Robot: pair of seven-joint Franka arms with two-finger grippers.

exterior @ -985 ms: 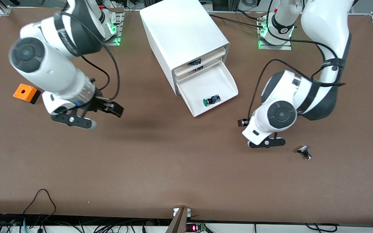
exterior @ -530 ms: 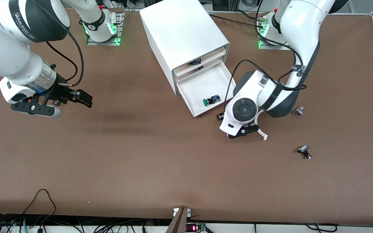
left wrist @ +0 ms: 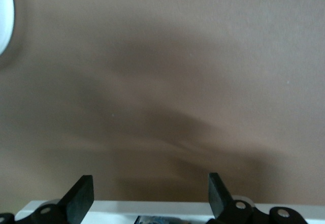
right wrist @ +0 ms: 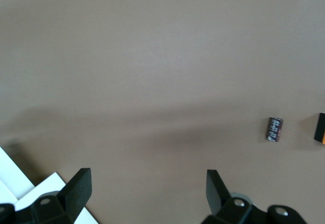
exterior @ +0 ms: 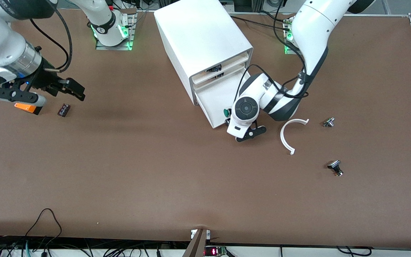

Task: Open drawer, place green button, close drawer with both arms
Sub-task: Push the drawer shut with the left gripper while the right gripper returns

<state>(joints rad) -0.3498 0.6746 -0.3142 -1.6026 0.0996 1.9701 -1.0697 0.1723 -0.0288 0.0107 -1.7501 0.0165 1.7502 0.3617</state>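
Your left gripper [left wrist: 150, 196] has its fingers [left wrist: 81, 196] spread, empty, at the open drawer's [exterior: 217, 95] front edge. The button [exterior: 226, 112] lies inside near that edge. Your right gripper [right wrist: 147, 191], fingers [right wrist: 78, 188] spread, hangs over the desk's [exterior: 155, 171] right-arm end.

Both arms [exterior: 312, 32] are big, white and round, with dark grey bands at the joints. Each joint has a round black cap [exterior: 245, 109]. Thin black cables [exterior: 66, 39] loop along them. A shiny silver ring [exterior: 27, 60] sits near one wrist. The fingers [left wrist: 81, 198] are flat and black. Green lights [exterior: 123, 32] glow at the bases.
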